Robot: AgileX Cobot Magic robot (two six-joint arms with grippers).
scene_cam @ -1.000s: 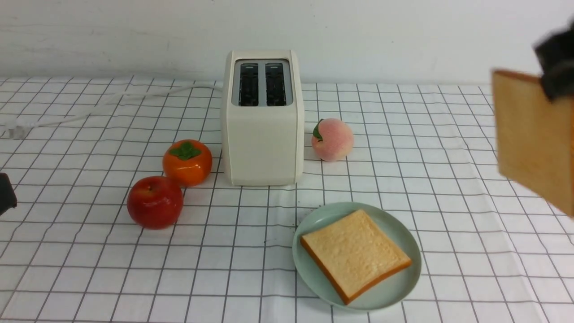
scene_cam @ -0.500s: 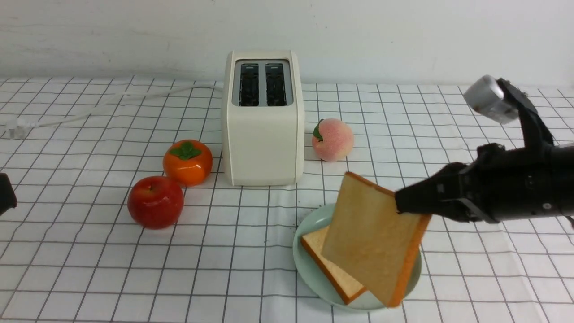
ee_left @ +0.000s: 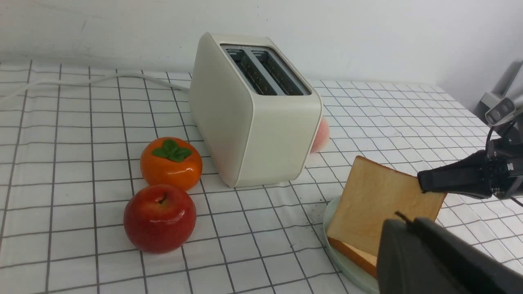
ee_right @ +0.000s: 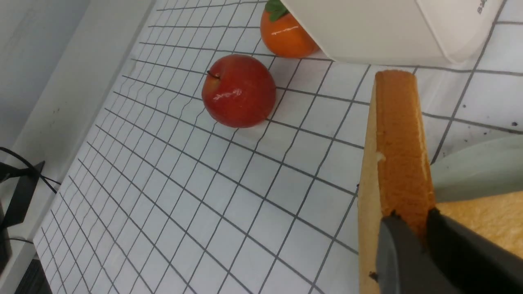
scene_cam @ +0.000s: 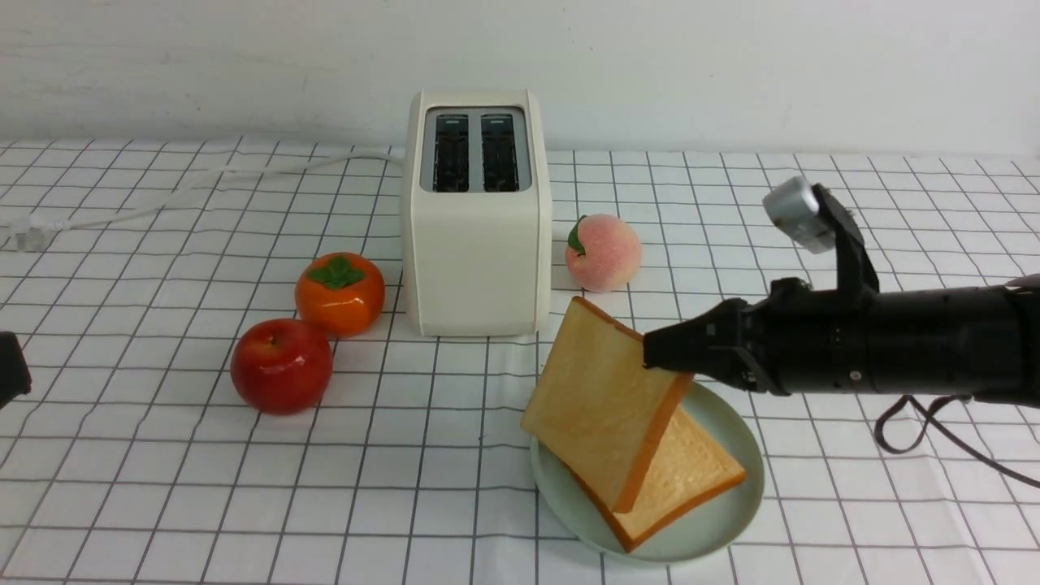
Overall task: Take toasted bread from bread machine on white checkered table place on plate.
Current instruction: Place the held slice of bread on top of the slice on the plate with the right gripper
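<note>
My right gripper is shut on the top corner of one slice of toasted bread, which tilts steeply over the mint-green plate. Its lower edge comes down onto a second slice lying flat on that plate. In the right wrist view the fingers pinch the orange crust. The bread machine stands behind on the white checkered table, both dark slots showing no bread. My left gripper is shut and holds nothing, raised well above the table, at the left.
A red apple and an orange persimmon sit left of the toaster. A peach lies to its right, just behind the plate. The white cord trails to the back left, and a wall closes the far side.
My right arm swung in from the far right with the slice, moving left and down over the plate. The slice now leans on the one lying there. The left gripper stayed still.
</note>
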